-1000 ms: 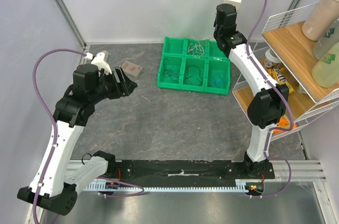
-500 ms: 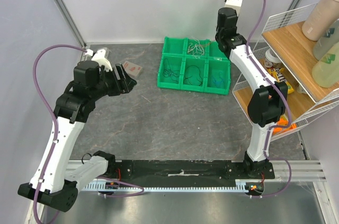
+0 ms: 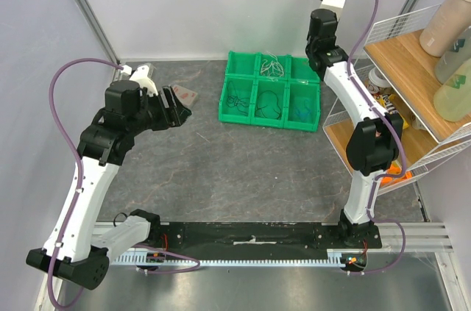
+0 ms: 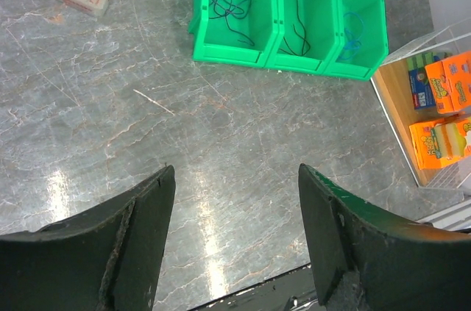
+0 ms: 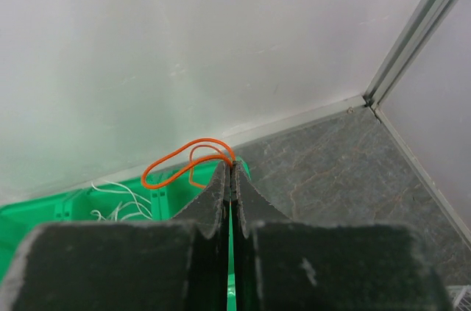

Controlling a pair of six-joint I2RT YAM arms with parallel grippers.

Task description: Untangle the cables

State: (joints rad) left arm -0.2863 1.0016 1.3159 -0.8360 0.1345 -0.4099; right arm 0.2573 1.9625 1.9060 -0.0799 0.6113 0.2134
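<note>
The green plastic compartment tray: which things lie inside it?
Near row: tangled dark cables left, one black cable in the middle, one blue cable right. Thin white cables lie in the far row. The right arm covers part of the far right compartment.

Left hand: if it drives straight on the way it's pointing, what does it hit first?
Likely the bare table, short of the green bins. The left hand is open and holds nothing, and nothing lies in that line. Exact depth is unclear.
</note>
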